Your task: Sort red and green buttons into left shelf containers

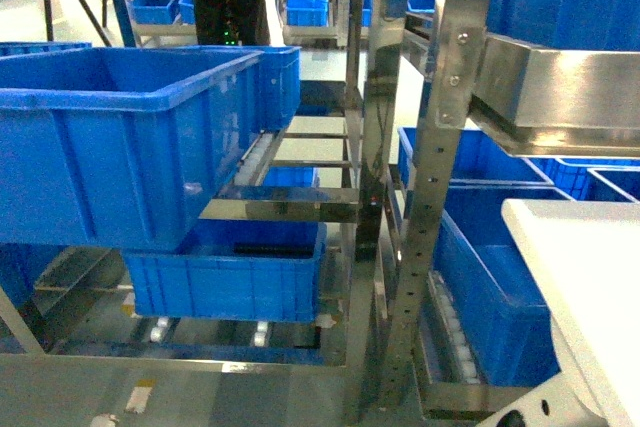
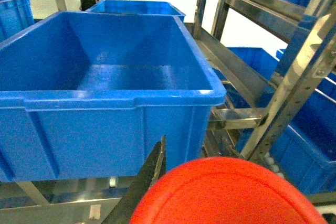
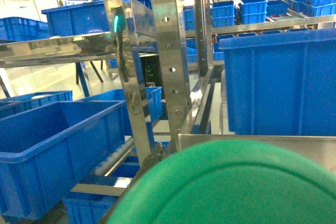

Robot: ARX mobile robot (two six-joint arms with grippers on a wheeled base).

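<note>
Red button (image 2: 228, 192) fills the bottom of the left wrist view, its round cap right against the camera; one dark finger (image 2: 147, 182) of the left gripper shows beside it at the cap's left edge, so the cap seems pinched there, though the other finger is hidden. Just past it sits a large deep blue container (image 2: 105, 72), open and with nothing in it, resting on the steel shelf (image 2: 294, 98); a second tub (image 2: 134, 7) stands behind it. Green button (image 3: 231, 184) likewise crowds the bottom of the right wrist view; one dark finger of the right gripper shows at the cap's left edge, but I cannot be sure of its grip. Beyond the green cap rise a perforated steel upright (image 3: 168, 51) and more blue tubs. From the head view, the left arm doesn't appear; part of my white right arm shows at the right edge.
</note>
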